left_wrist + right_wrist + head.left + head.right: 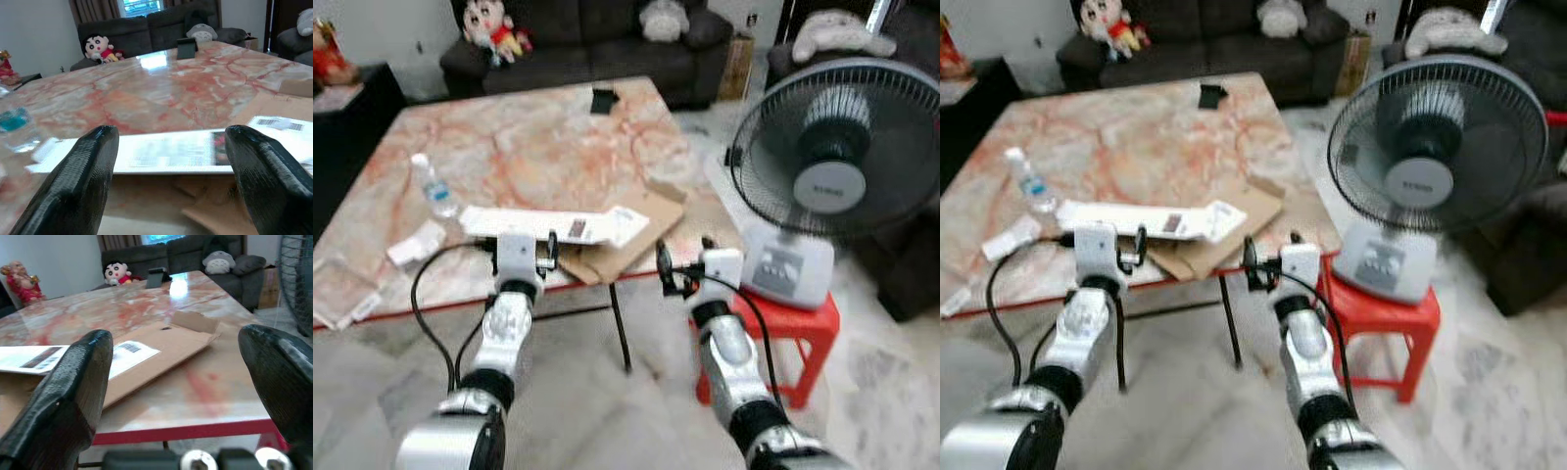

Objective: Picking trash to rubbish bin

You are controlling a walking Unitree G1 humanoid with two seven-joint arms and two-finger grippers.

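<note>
From the head views, a marble-patterned surface is seen ahead, with both silver arms raised toward its near edge. The left tool is held just before a long white flat package lying across the near part of the surface, partly on top of a flattened cardboard piece. The right tool is held just off the near corner, beside the cardboard. A clear water bottle lies further left, with a small white packet near it. A standing fan rests on a red stool to the right, and a dark sofa with a doll stands behind.

In the left wrist view, the left tool's fingers are seen spread apart and empty, with the white package lying flat between and just beyond them.

In the right wrist view, the right tool's fingers are likewise spread and empty; the cardboard, bearing a white label, lies on the surface beyond them, near the red-trimmed edge.
</note>
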